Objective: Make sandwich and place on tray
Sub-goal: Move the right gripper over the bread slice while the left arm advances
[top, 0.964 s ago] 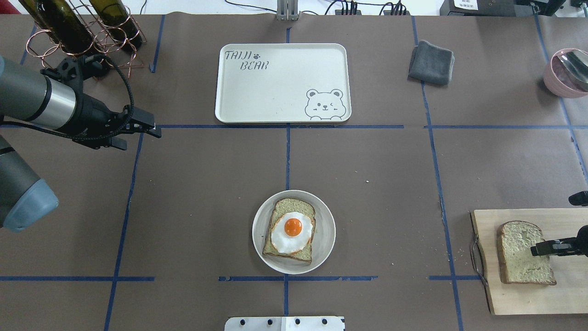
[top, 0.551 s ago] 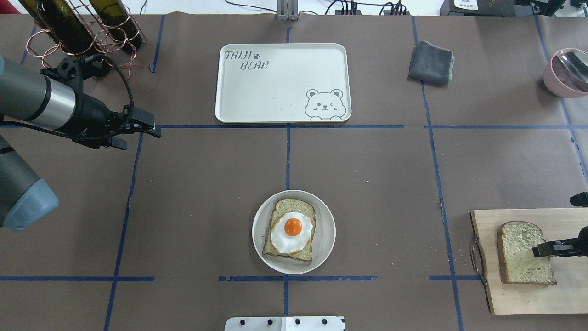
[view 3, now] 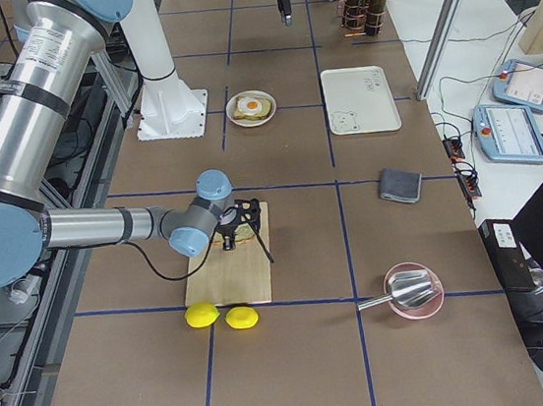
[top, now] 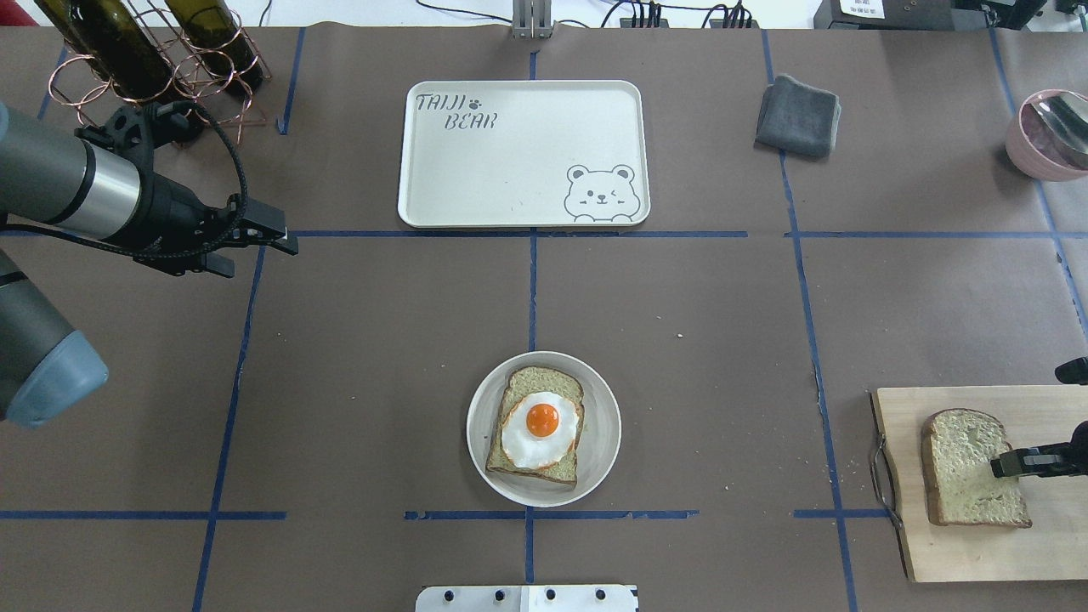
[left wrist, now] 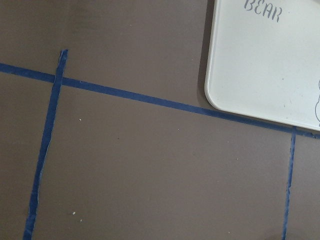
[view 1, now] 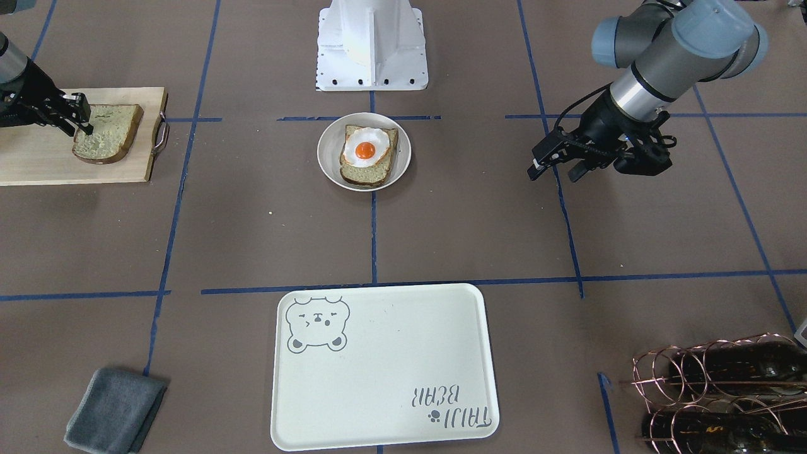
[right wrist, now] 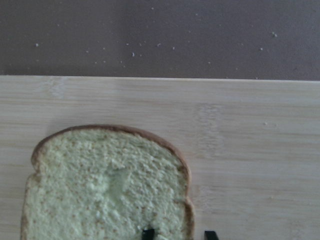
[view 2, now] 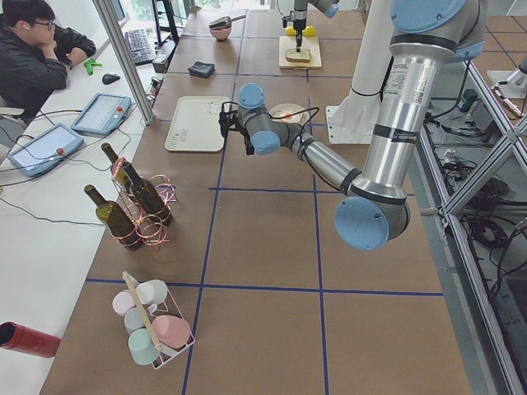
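A bread slice (top: 531, 378) with a fried egg (top: 541, 429) on it lies in a small round white dish (top: 599, 459) at the table's near middle. A second bread slice (top: 965, 467) lies flat on a wooden cutting board (top: 977, 552) at the right. My right gripper (top: 999, 465) is open and low at that slice's right edge. In the right wrist view one fingertip (right wrist: 147, 233) is over the bread (right wrist: 105, 185) and the other is just outside the crust. The cream tray (top: 523, 153) lies empty at the far middle. My left gripper (top: 263, 255) is open and empty, left of the tray.
A copper rack with wine bottles (top: 144, 51) stands at the far left. A folded grey cloth (top: 797, 115) lies right of the tray. A pink bowl with a spoon (top: 1050, 136) is at the far right. Two yellow lemons (view 3: 221, 316) lie beside the board.
My right gripper has shifted a little to the right across the bread slice, toward its right crust. The left arm, the dish and the tray have not moved.
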You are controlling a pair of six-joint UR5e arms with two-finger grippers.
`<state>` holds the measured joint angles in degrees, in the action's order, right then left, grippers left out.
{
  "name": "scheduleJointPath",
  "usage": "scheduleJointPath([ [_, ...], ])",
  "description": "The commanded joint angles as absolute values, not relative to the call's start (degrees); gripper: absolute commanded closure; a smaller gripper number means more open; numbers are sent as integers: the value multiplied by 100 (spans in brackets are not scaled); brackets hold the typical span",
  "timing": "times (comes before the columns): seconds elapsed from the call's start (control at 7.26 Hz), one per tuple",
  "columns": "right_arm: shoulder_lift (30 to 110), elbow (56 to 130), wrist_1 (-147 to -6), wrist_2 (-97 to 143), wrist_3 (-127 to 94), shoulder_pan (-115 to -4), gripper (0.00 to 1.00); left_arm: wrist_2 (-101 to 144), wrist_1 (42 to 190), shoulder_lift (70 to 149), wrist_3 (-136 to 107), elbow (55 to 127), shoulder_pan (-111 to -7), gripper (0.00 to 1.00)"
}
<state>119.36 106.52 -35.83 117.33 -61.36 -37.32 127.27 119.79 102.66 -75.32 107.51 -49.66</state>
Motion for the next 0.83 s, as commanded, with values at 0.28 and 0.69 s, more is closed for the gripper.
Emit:
scheduleJointPath([
  [0.28, 11936, 10617, -3586, 11733, -6135, -3718, 56, 12727, 11979, 10266, -7532, 10749, -4966, 0],
  [0.69, 11918, 10617, -3586, 11777, -6135, -3726, 100, 12718, 11979, 10257, -7523, 10732, -4966, 0],
])
